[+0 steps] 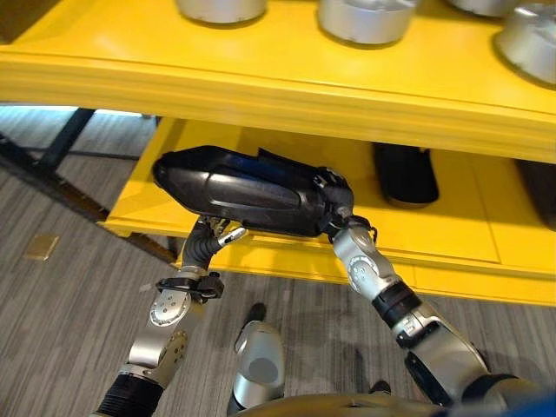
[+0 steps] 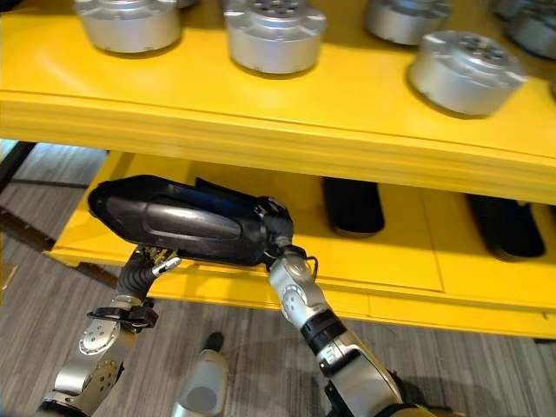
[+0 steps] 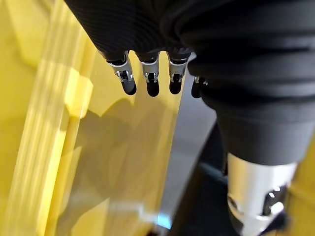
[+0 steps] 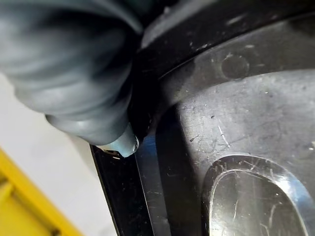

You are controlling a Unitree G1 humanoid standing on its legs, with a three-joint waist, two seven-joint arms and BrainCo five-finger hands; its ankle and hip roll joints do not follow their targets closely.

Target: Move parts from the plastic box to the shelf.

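Black moulded part point(image 1: 239, 193) rides between our hands at the lower shelf's front edge point(image 1: 287, 261). Left hand point(image 1: 211, 236) supports underneath, fingers straight; right hand point(image 1: 337, 201)'s grip we cannot tell. It could tip and clip the lip.

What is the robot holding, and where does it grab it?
A long black part, carried in front of the lower yellow shelf. The left hand supports it underneath; the right hand is at its right end.

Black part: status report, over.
Left hand under the black part, right hand at its right end, grip unseen. Part held at lower shelf edge. Nothing blocking.
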